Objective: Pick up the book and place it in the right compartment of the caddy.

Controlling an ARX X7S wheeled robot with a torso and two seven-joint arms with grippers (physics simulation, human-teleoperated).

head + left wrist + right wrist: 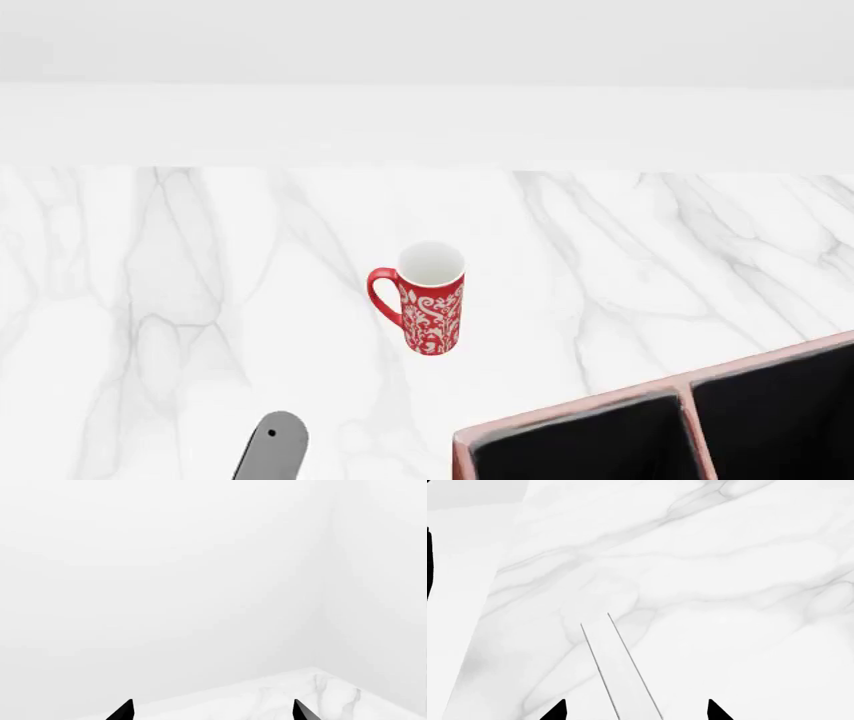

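Note:
In the right wrist view a narrow white strip edged by thin dark lines (620, 675) runs up from between my fingertips. It looks like the book seen edge-on, with white pages between black covers. My right gripper (636, 711) is open, with its black fingertips (557, 711) wide apart and a gap on each side of the strip. The caddy (574, 412) shows its pale pink rim and two black compartments at the head view's bottom right. The book does not show in the head view. My left gripper (213, 712) is open and empty above a corner of the marble table (287, 690).
A tall red patterned mug (424, 298) stands upright mid-table, left of and beyond the caddy. A grey part of my left arm (271, 448) shows at the bottom left. The white marble table (160, 300) ends at a white wall behind. A dark shape (429, 565) sits at the right wrist view's edge.

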